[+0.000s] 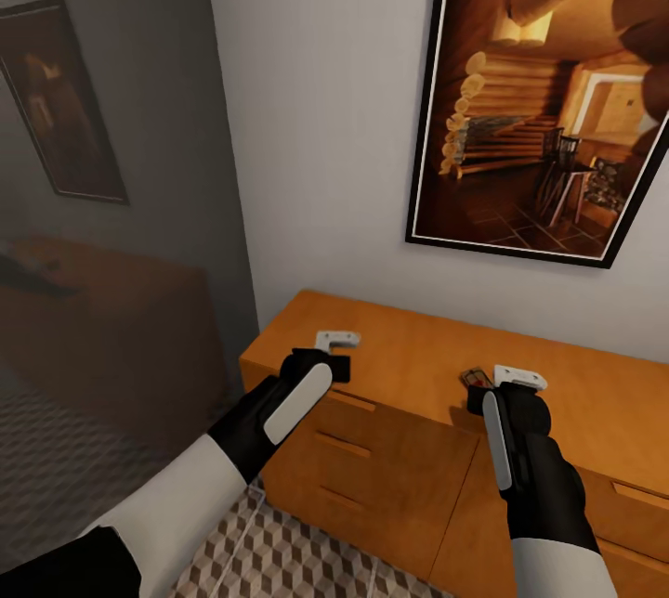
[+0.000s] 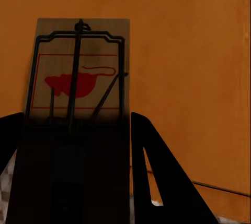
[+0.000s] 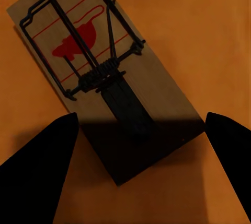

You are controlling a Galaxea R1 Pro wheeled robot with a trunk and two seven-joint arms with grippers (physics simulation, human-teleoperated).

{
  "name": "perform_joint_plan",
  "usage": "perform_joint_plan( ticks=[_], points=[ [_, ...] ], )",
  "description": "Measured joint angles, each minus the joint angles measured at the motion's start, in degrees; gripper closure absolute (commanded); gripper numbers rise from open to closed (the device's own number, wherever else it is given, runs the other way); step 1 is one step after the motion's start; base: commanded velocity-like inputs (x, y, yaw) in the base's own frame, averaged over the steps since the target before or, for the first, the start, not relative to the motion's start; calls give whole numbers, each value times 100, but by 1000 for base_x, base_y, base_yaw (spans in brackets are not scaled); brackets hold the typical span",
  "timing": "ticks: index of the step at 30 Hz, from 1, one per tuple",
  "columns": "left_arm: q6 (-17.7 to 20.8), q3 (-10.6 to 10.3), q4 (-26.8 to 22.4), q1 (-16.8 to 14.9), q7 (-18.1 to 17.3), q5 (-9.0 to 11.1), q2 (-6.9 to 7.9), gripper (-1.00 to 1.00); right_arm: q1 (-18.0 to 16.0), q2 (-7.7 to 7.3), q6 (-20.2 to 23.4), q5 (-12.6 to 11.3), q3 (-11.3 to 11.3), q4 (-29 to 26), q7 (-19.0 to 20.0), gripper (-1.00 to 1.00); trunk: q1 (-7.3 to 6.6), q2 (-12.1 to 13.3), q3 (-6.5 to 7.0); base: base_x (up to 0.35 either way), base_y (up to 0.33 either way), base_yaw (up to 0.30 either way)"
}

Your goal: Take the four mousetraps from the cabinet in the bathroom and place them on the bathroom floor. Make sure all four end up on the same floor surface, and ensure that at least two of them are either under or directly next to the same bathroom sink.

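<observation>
Both arms are over the cabinet, the landmark here, and the task looks to be in its early part. The left gripper hangs above the cabinet's left end. In its wrist view a trap sits between the two dark fingers, which press close on either side of the board, so it appears clamped and lifted off the top. The right gripper is near the middle of the cabinet top. Its wrist view shows a second trap held just off the orange wood, skewed to the fingers, which stand wide apart but touch it on both sides; it is gripped there. In the head view that trap shows just beside the right gripper.

No trap is seen on the floor in front of the cabinet, so I judge none is placed; the remaining two traps and the sink are still to be dealt with.

Each board bears a red mouse figure inside a thin red frame. No words or brand can be read.
</observation>
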Motion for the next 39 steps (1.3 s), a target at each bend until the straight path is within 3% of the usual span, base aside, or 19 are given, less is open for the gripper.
perform_joint_plan(
  ticks=[9, 20, 24, 39],
  points=[
    [83, 28, -390, 0, 12, -18, 17, 100, 0, -68, -8, -68, 1, 15, 4, 100, 0, 0, 0, 0, 0, 0],
    [83, 4, -445, 0, 56, -14, 18, 100, 1, -220, 9, 8, 7, 35, 8, 100, 0, 0, 0, -11, 9, 0],
    [78, 4, -445, 0, 63, -19, 20, 100, 1, -222, 31, 131, 5, 42, -2, 100, 3, 1, -1, -225, 152, 0],
    [40, 5, -438, 0, 57, -16, 28, 100, 0, -214, 10, 18, 9, 148, 7, 100, 1, 0, 0, -266, 32, 0]
  ],
)
